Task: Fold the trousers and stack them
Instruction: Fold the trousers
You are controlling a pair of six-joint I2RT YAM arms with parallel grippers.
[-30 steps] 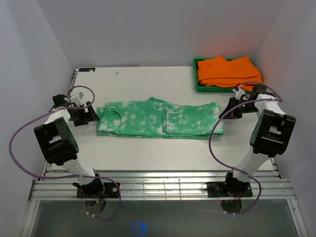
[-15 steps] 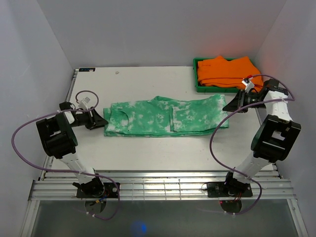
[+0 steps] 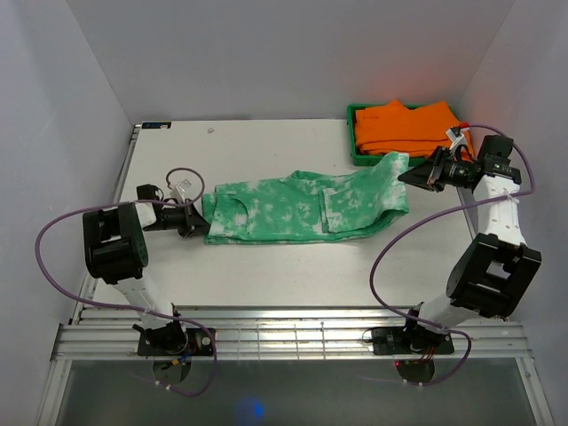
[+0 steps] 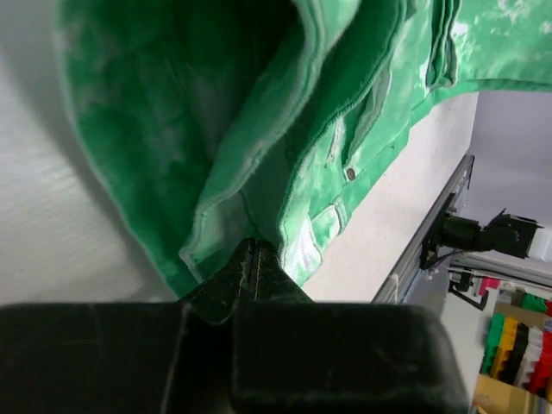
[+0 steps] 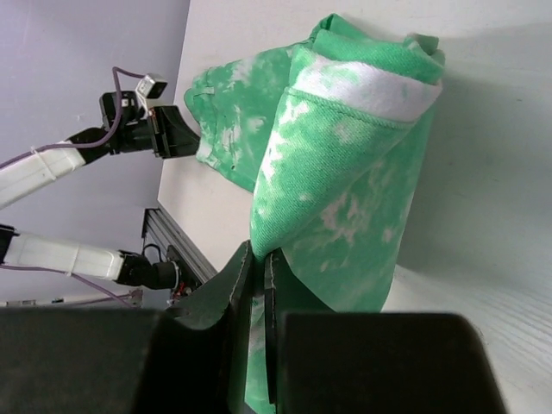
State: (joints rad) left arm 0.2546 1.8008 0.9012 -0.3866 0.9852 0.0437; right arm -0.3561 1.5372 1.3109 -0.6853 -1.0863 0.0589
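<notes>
Pinching with right gripper (image 3: 410, 176) the right end of the trousers, closed tight on cloth, left gripper shut at the left end; the long axis crosswise between them.

Trousers (image 3: 293, 209) and left claw (image 3: 202, 223) farther right; cloth's right end higher.

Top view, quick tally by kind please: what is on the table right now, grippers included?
Green tie-dye trousers: 1
Orange cloth pile: 1 (number of pieces in it cannot be told)
Green bin: 1, holding the orange pile
Grippers: 2, the left gripper and the right gripper, only the right one shut on an end of the trousers
Total: 5
</notes>
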